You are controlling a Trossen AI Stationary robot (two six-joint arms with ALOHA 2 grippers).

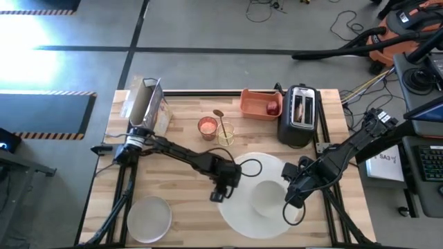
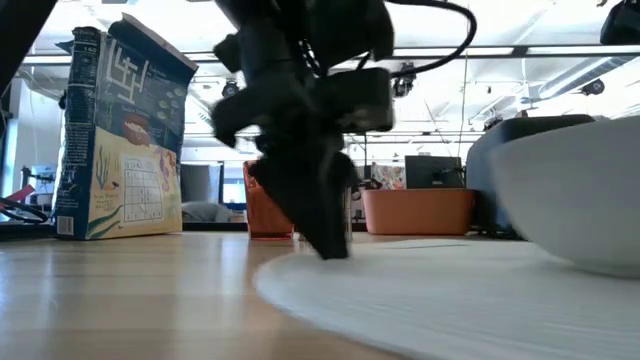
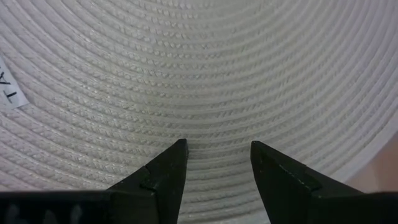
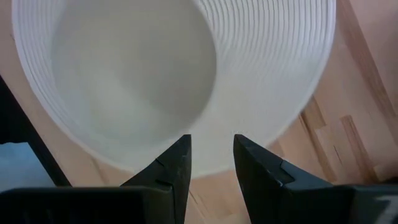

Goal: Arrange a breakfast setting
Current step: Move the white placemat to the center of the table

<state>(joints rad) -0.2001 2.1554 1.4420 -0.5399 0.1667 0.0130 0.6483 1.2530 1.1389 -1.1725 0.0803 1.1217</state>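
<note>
A large round white woven plate (image 1: pixel 239 207) lies flat at the table's front middle, and it also shows in the low view (image 2: pixel 450 290). A white bowl (image 1: pixel 266 197) stands on it. My left gripper (image 1: pixel 220 194) is open, pointing down over the plate's left part (image 3: pixel 205 74). My right gripper (image 1: pixel 294 200) is open at the bowl's right side, above its rim (image 4: pixel 205 155). A smaller white plate (image 1: pixel 149 218) lies front left. A pink-red cup (image 1: pixel 208 127), a gold spoon (image 1: pixel 220 116) in a clear glass, toast in the toaster (image 1: pixel 299 107) and a dark-red fruit (image 1: pixel 272 108) are at the back. My left gripper points down with its open fingertips (image 2: pixel 335 245) right at the surface of the large plate near its left rim (image 3: pixel 217 168). I cannot tell whether they touch it. The plate lies flat on the table.
A cereal box (image 1: pixel 149 104) stands at the back left. An orange tray (image 1: pixel 257 102) holds the fruit, beside the black toaster (image 1: pixel 297 131). Bare wood lies between the small plate and the large plate.
</note>
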